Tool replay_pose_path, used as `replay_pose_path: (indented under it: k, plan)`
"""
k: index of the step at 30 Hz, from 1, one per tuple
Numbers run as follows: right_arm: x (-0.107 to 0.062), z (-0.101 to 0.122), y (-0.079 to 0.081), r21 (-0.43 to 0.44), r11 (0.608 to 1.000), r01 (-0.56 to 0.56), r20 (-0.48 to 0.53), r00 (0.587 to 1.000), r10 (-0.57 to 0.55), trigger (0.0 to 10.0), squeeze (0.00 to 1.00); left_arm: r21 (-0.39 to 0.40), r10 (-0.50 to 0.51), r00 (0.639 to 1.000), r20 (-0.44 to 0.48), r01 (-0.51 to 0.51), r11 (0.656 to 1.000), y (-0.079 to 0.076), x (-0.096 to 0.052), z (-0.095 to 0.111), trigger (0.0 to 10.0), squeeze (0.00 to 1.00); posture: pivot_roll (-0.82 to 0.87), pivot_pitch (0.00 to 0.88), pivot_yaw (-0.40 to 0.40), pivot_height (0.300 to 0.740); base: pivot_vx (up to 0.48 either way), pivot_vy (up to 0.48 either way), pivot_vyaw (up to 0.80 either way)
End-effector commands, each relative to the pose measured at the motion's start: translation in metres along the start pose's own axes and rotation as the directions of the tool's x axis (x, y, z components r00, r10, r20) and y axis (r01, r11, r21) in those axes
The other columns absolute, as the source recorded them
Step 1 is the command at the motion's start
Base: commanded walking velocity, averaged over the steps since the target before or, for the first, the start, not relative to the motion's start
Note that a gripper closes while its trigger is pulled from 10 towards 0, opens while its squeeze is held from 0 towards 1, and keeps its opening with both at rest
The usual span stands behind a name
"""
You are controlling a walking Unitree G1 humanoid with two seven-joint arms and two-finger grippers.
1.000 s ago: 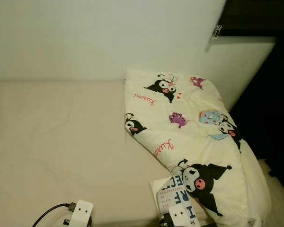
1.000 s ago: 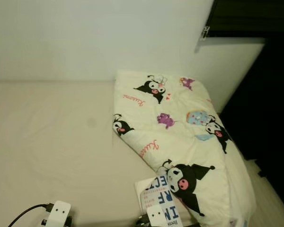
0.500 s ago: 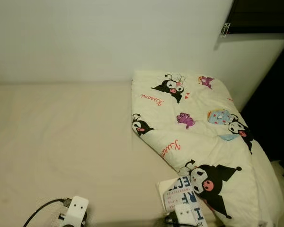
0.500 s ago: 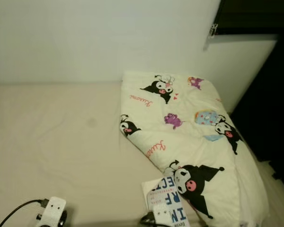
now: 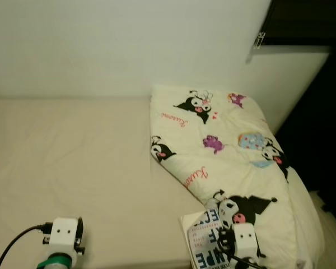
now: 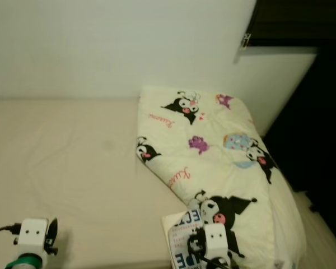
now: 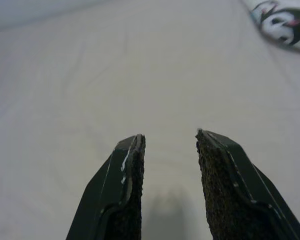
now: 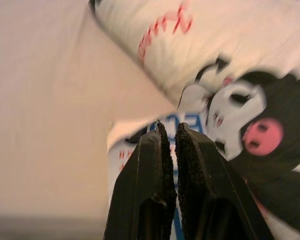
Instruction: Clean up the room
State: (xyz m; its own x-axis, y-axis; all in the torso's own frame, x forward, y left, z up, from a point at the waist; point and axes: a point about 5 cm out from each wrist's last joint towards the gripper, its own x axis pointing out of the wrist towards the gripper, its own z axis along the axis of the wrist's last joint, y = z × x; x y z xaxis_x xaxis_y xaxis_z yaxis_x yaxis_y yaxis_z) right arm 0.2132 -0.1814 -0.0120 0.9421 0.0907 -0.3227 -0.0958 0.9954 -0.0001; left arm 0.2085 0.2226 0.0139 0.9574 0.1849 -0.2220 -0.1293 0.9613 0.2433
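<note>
From the left eye view, the bed (image 5: pixel 73 162) lies under a plain cream sheet against a white wall. A folded quilt (image 5: pixel 229 151) printed with black-and-white cartoon figures runs along the bed's right side, with red cursive script on it too small to read. At the quilt's near end lies a book (image 5: pixel 204 241), its white cover bearing large blue block letters; "PE" can be made out at its near edge, with smaller lines I cannot read. The right gripper (image 5: pixel 238 252) sits low over the book, its white wrist block nearest the camera. The left gripper (image 5: pixel 61 244) hangs over bare sheet at the near left, with a black cable trailing from its white block and a green band below.

The right eye view gives the same layout and shows blue letters "EC" on the book (image 6: pixel 182 244).

In the left wrist view, the two black fingers (image 7: pixel 125 195) stand apart with nothing between them, above the empty sheet; a corner of the quilt (image 7: pixel 282 22) shows beyond.

In the right wrist view, the fingers (image 8: pixel 150 185) are pressed nearly together, holding nothing above the book, where blue letters peek out beside the quilt's pink-cheeked figure (image 8: pixel 250 125).
</note>
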Motion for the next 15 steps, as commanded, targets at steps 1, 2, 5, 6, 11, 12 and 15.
replay_pose_path:
  k: [1, 2, 5, 6, 11, 12, 15]
  plan:
    - [-0.003, 0.002, 0.004, 0.014, 1.0, 0.017, 0.009, 1.0, -0.018, 10.0, 0.0, 0.028, -0.041, 0.999, -0.012, 0.041, 0.999, -0.006, -0.002, 0.0, 10.0, 0.0, -0.01, 0.0, 0.03, 0.74, 0.0, 0.0, 0.0]
    - [-0.003, 0.002, 0.004, 0.014, 1.0, 0.017, 0.009, 1.0, -0.018, 10.0, 0.0, 0.028, -0.041, 0.999, -0.012, 0.041, 0.999, -0.006, -0.002, 0.0, 10.0, 0.0, -0.01, 0.0, 0.03, 0.74, 0.0, 0.0, 0.0]
    - [0.0, 0.002, 0.005, 0.014, 1.0, 0.018, 0.009, 1.0, -0.018, 10.0, 0.0, 0.032, -0.062, 0.998, -0.004, 0.062, 0.998, -0.01, -0.001, 0.005, 10.0, 0.0, 0.01, 0.0, 0.03, 0.74, 0.0, 0.0, 0.0]
    - [0.007, 0.003, 0.005, 0.028, 1.0, 0.013, 0.016, 1.0, -0.013, 10.0, 0.0, 0.022, -0.076, 0.997, 0.0, 0.076, 0.997, -0.012, 0.002, 0.009, 10.0, 0.0, 0.05, 0.0, 0.056, 0.74, 0.0, 0.0, 0.0]
    - [0.015, -0.029, 0.011, 0.251, 0.966, 0.064, -0.146, 0.989, -0.028, 10.0, 0.0, -0.153, -0.053, 0.977, -0.206, 0.022, 0.988, -0.034, 0.007, -0.034, 10.0, 0.0, -0.01, 0.0, 0.014, 0.74, 0.0, 0.0, 0.0]
    - [0.011, -0.037, 0.016, 0.218, 0.975, 0.033, -0.197, 0.98, 0.011, 10.0, 0.0, -0.142, -0.047, 0.97, -0.239, 0.014, 0.99, -0.037, 0.006, -0.04, 10.0, 0.0, 0.0, 0.0, 0.008, 0.74, 0.0, 0.0, 0.0]
    - [0.005, -0.048, 0.018, 0.176, 0.984, 0.02, -0.265, 0.964, 0.027, 10.0, 0.0, -0.131, -0.062, 0.958, -0.279, 0.026, 0.991, -0.044, 0.006, -0.045, 10.0, 0.0, 0.01, 0.0, 0.002, 0.74, 0.0, 0.0, 0.0]
